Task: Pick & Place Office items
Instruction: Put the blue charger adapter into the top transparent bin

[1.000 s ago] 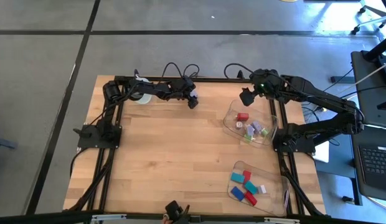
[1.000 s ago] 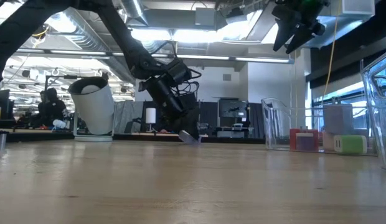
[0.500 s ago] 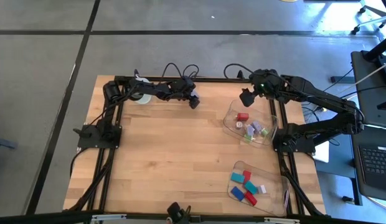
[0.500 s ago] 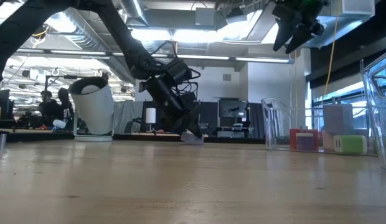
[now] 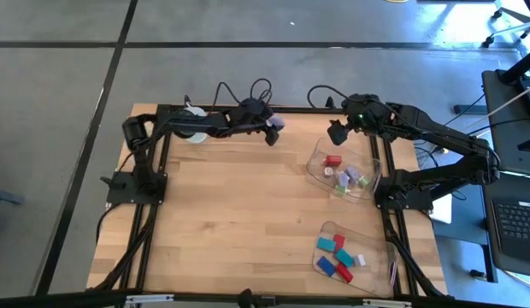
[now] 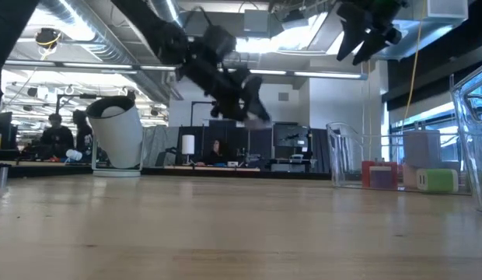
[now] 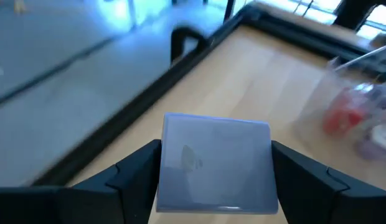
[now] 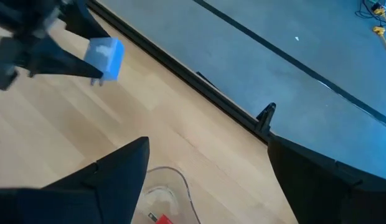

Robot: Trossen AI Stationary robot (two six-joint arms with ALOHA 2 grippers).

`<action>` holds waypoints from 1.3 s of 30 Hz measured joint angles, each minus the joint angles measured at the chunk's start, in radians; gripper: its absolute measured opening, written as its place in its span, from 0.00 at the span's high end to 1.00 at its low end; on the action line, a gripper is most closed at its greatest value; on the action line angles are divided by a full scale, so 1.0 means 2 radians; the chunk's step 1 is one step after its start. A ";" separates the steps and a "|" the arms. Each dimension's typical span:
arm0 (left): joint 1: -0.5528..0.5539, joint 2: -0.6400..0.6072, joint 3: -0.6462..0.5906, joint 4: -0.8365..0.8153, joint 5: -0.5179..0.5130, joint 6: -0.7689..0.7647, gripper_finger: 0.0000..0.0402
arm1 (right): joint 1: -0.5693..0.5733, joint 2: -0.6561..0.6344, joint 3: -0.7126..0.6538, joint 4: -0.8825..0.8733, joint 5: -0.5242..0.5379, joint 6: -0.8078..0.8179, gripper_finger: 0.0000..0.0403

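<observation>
My left gripper (image 5: 272, 130) hangs over the table's far edge, shut on a pale blue-lavender block (image 7: 215, 165); the block also shows in the right wrist view (image 8: 104, 57) and the low view (image 6: 259, 115). My right gripper (image 5: 337, 133) is open and empty, raised over the far rim of the upper clear tray (image 5: 320, 154). That tray holds red, lavender, white and green pieces (image 5: 344, 175). A second clear tray (image 5: 380, 248) at the near right holds teal, red, blue and white pieces (image 5: 337, 254). My left gripper pinches the block by its two opposite sides (image 7: 167, 168) between its two fingers (image 7: 131, 177). The fingers come from the table's left, slanting down. The block is lifted clear of the table, its broad face toward the wrist camera.
A white round roll (image 5: 195, 134) stands at the far left corner, also seen in the low view (image 6: 117, 132). A black frame (image 5: 154, 214) runs round the table. The wood between the arms and toward the near left is bare. People show in the room behind.
My left gripper has risen from the table top with the block and gone a little toward the table's right and far edge. The block, which was down at the table, now hangs clear above it.
</observation>
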 joint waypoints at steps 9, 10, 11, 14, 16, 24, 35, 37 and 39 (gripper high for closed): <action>-0.056 -0.087 0.001 0.016 -0.088 0.130 0.35 | 0.000 0.000 0.000 0.023 -0.004 0.040 0.18; -0.064 -0.094 0.001 0.021 -0.100 0.145 0.35 | 0.000 0.000 0.000 0.026 -0.004 0.047 0.18; -0.072 -0.101 0.001 0.033 -0.112 0.159 0.35 | 0.000 0.000 0.000 0.028 -0.004 0.054 0.18; -0.093 -0.119 0.001 0.054 -0.139 0.191 0.35 | 0.000 0.000 0.000 0.029 -0.013 0.075 0.18; -0.107 -0.128 0.001 0.071 -0.148 0.208 0.35 | 0.003 0.000 0.000 0.029 -0.024 0.092 0.18; -0.150 -0.141 0.001 0.107 -0.167 0.269 0.35 | 0.029 0.000 0.000 0.032 -0.039 0.146 0.18; -0.194 -0.141 0.001 0.105 -0.199 0.302 0.34 | 0.068 0.000 0.000 0.161 -0.120 0.155 0.18; -0.199 -0.141 0.001 0.102 -0.203 0.302 0.34 | 0.074 0.000 0.000 0.189 -0.139 0.155 0.18; -0.203 -0.141 0.001 0.098 -0.203 0.302 0.34 | 0.078 0.000 0.000 0.209 -0.158 0.156 0.18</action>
